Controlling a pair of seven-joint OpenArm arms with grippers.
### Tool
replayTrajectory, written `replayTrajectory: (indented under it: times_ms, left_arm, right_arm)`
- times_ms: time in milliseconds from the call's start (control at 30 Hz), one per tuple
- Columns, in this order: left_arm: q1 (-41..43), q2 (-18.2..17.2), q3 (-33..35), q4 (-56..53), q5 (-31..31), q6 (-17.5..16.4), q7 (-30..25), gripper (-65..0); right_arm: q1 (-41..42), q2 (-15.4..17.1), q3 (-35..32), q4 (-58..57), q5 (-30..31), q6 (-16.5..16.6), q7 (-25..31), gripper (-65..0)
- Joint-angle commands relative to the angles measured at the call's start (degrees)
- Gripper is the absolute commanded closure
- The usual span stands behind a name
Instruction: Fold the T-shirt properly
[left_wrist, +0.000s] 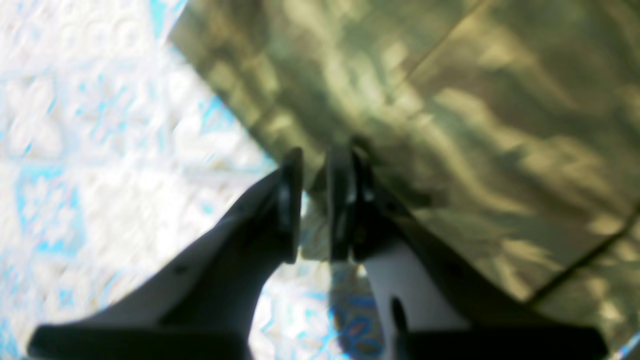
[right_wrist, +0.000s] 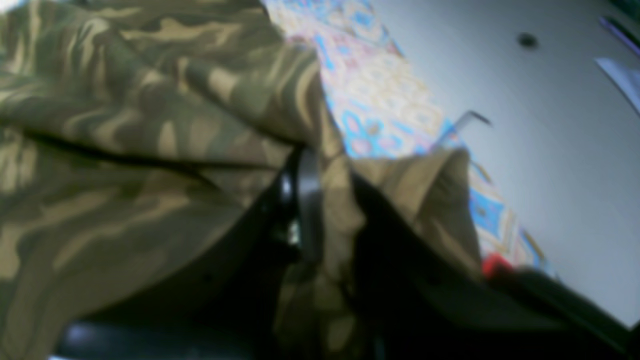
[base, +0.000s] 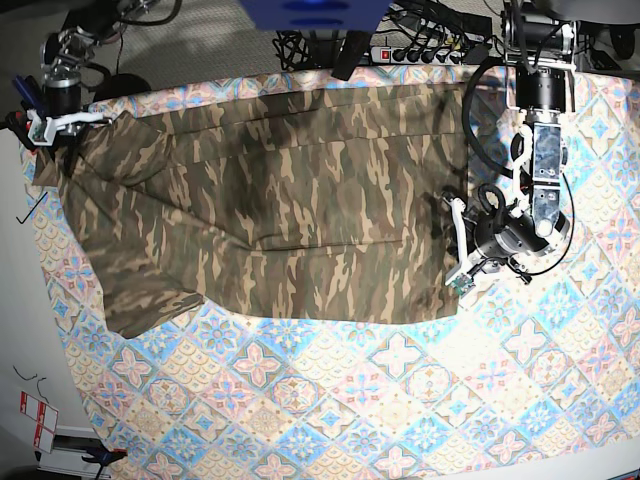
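Note:
The camouflage T-shirt (base: 300, 200) lies spread across the far half of the pastel tile-patterned cloth (base: 350, 400), with one sleeve at the near left. At the shirt's far-left corner, my right gripper (base: 45, 130) is shut on the T-shirt (right_wrist: 125, 125). In the right wrist view the fabric is held between the right gripper's fingers. My left gripper (base: 457, 245) stands at the shirt's right edge. In the left wrist view the left gripper (left_wrist: 319, 165) is nearly closed, with a strip of the T-shirt (left_wrist: 475, 125) pinched between its fingers.
A power strip (base: 420, 50) and cables lie beyond the far edge. Bare grey table (base: 15, 300) runs along the left, with a bent metal key (right_wrist: 470, 117) on it. A small red part (right_wrist: 495, 262) shows by the right gripper.

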Motion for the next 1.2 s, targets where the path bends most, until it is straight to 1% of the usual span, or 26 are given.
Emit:
replayTrajectory:
  times_ms: [0, 33, 100, 200, 267, 367, 400, 467, 533, 600, 633, 700, 733, 800, 867, 933, 1033, 1100, 1167]
  left_arm:
    - [-1.1, 0.7, 0.0, 0.9, 0.6, 0.2, -0.9, -8.7]
    - [-1.1, 1.5, 0.0, 0.9, 2.6, 0.2, -0.8, -8.7]
    - [-1.1, 3.4, 0.0, 0.8, 6.2, 0.2, -0.8, -8.8]
    - [-1.1, 5.6, 0.0, 0.8, 10.2, 0.2, -0.8, -8.8]
    - [-1.1, 7.0, 0.0, 0.8, 12.7, 0.2, -0.9, -8.8]
    - [-1.3, 8.3, 0.3, 0.8, 15.1, 0.2, -0.9, -8.8]
    - [-1.4, 8.8, 0.3, 0.8, 15.6, 0.2, -0.9, -8.8]
    - [-1.4, 9.1, 0.2, 0.8, 16.1, 0.2, -0.9, -8.8]
    - [-1.4, 9.1, 0.2, 0.8, 16.0, 0.2, -0.9, -8.8]
    - [-1.4, 9.2, 0.1, 0.8, 16.0, 0.2, -0.9, -8.8]
    - [-1.4, 9.2, 0.1, 0.8, 16.0, 0.2, -0.9, -8.8]
    - [-1.4, 9.2, 0.1, 0.8, 16.0, 0.2, -0.9, -8.8]
    - [-1.4, 9.2, 0.0, 0.8, 16.0, 0.2, -0.9, -8.8]
    - [-1.4, 9.2, 0.0, 0.8, 16.0, 0.2, -0.9, -8.8]
    - [-1.3, 9.1, 0.0, 0.8, 16.0, 0.2, -0.9, -8.8]
    - [-1.2, 9.1, 0.0, 0.8, 16.0, 0.2, -0.9, -8.8]
    - [-1.2, 9.1, 0.0, 0.8, 16.0, 0.2, -0.8, -8.8]
    - [-1.1, 9.1, -0.1, 0.8, 16.0, 0.2, -0.7, -8.8]
    - [-1.1, 9.0, -0.1, 0.8, 16.0, 0.2, -0.6, -8.8]
  right_arm:
    - [1.0, 1.1, 0.2, 0.8, 1.5, 0.1, 2.2, -1.5]
    - [0.8, 1.1, 0.2, 0.8, 1.6, 0.1, 1.8, -2.8]
    - [0.8, 1.0, 0.2, 1.3, 2.0, 0.1, -0.7, -8.1]
    - [1.3, -0.6, 2.2, 3.6, 1.7, 0.1, -5.1, -19.1]
    - [1.3, -1.6, 2.8, 7.9, 1.6, 0.1, -7.5, -27.8]
    - [1.3, -2.7, 2.8, 13.7, 1.9, 0.1, -10.1, -39.1]
    - [1.4, -2.9, 3.1, 15.7, 2.0, 0.1, -11.0, -42.1]
    - [1.9, -3.9, 3.3, 19.2, 2.9, 0.1, -11.7, -46.0]
    - [3.1, -4.6, 3.7, 23.0, 6.1, 0.1, -11.9, -46.8]
    - [3.4, -4.8, 5.2, 25.2, 9.4, 0.1, -11.9, -45.9]
    - [3.8, -4.8, 5.7, 25.5, 10.2, 0.1, -12.1, -45.3]
    - [5.1, -4.8, 5.8, 25.5, 9.6, 0.1, -13.5, -44.6]
    - [6.2, -4.7, 5.6, 25.5, 8.8, 0.1, -15.1, -44.4]
    - [10.2, -4.5, 4.3, 25.3, 7.2, 0.1, -20.3, -44.2]
    - [14.4, -4.3, 3.8, 24.0, 6.8, 0.1, -25.6, -44.2]
    - [18.9, -1.9, 3.6, 21.2, 6.8, 0.1, -30.4, -44.2]
    - [25.1, 1.2, 3.6, 14.0, 6.8, 0.1, -35.6, -44.2]
    - [28.7, 4.2, 3.6, 8.3, 6.5, 0.1, -37.4, -44.2]
    - [30.8, 7.2, 3.6, 2.1, 5.2, 0.1, -37.9, -44.3]
